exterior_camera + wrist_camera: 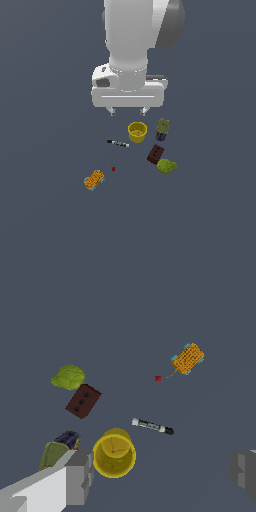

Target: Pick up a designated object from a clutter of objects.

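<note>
Tool (128,111) spread above grey floor (45,215), holding nothing.

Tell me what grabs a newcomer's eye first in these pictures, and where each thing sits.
The big white robot arm fills the top of the exterior view, its gripper open with nothing between the fingers, above the clutter. Just below it stands the bright yellow open-topped cup, with the thin black-and-white pen-like stick lying flat and apart on the cup's exterior-view left. The orange-and-teal block sits alone, farthest from the others.

Yellow cup (137,132) crowds the stick (118,143) — elsewhere only partly open.
</note>
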Action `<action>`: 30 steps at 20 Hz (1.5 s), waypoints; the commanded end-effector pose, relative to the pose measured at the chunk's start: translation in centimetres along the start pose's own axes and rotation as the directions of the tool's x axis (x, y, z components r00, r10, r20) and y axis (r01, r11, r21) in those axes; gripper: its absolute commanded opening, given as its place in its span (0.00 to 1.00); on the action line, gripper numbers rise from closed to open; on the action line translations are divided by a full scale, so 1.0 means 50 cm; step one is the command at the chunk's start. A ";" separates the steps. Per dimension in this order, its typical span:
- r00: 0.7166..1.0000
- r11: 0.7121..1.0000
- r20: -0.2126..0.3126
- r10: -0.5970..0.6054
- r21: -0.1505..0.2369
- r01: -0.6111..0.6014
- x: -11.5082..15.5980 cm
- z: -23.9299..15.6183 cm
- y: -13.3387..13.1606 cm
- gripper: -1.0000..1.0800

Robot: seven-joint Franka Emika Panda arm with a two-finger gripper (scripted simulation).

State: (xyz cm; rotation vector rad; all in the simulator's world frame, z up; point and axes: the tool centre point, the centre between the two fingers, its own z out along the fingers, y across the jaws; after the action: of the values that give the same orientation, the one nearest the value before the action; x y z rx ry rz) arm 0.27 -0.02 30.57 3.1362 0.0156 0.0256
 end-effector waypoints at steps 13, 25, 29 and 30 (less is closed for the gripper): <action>0.979 0.979 0.010 -0.202 -0.022 0.202 -0.002 0.089 0.031 0.96; 0.872 0.872 0.031 -0.488 -0.030 0.489 -0.021 0.216 0.070 0.96; 0.817 0.817 0.037 -0.576 -0.026 0.577 -0.031 0.256 0.080 0.96; 0.801 0.801 0.038 -0.597 -0.025 0.598 -0.034 0.266 0.083 0.96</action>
State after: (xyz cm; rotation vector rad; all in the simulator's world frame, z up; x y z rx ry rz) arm -0.99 -4.04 18.02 2.9530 0.9285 -0.0196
